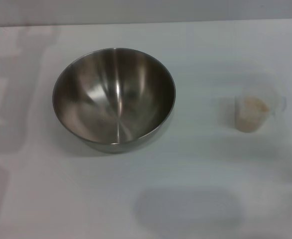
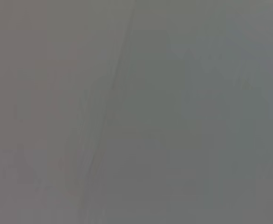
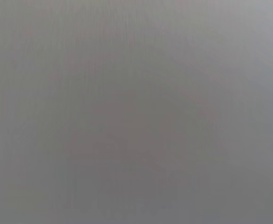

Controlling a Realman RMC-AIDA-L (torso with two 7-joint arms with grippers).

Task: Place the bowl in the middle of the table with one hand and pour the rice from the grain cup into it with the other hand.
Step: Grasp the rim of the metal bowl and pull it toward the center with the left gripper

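A large, empty stainless-steel mixing bowl sits left of centre on a plain white table. A small clear plastic cup holding pale rice stands upright at right, well apart.

A grey strip of wall runs beyond the far edge.

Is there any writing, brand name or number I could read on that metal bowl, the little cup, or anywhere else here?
None can be read.
The bowl: bare shiny steel, no mark showing.
The grain cup with the rice: any measuring marks are too blurred to make out.
The table: plain white, no print.
Both wrist views show only flat grey, no text. Neither gripper is in view.
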